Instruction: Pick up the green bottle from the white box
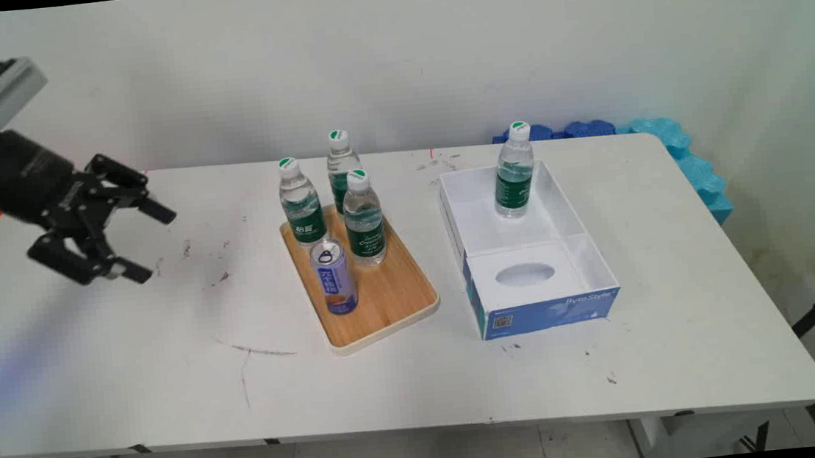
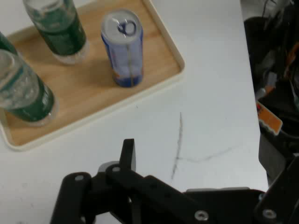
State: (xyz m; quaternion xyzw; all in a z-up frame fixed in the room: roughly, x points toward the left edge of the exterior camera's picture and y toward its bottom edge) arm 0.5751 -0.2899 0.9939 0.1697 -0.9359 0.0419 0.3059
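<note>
In the main view the gripper (image 1: 143,241) hangs above the white table (image 1: 169,368) at about nine o'clock from the wooden tray (image 1: 392,300), well apart from it, with its two black fingers (image 1: 156,210) spread wide and nothing between them. On the tray, near the table's middle, stand three water bottles with green labels and a can: one bottle (image 1: 300,203) at the tray's ten o'clock corner, a second bottle (image 1: 340,159) behind at twelve o'clock, a third bottle (image 1: 363,218) towards the middle, and the purple and orange can (image 1: 333,276) upright at six o'clock from them, nearest the tray's front. At three o'clock from the tray, just beside it, lies an open white box (image 1: 567,200) with a blue front, and a fourth bottle (image 1: 514,170) stands upright in its far compartment; the near compartment shows a panel with an oval hole. Blue foam pieces (image 1: 689,160) lie at the table's far right edge. In the hand view the black linkage fills the bottom edge, one finger (image 2: 127,154) standing up clearly and the other at the right edge. At eleven o'clock from it sits the tray (image 2: 159,74), with the can (image 2: 123,47) upright near its corner and two bottles (image 2: 58,28) and (image 2: 23,91) beside it; a scratch mark shows on the bare tabletop (image 2: 210,93) between.
</note>
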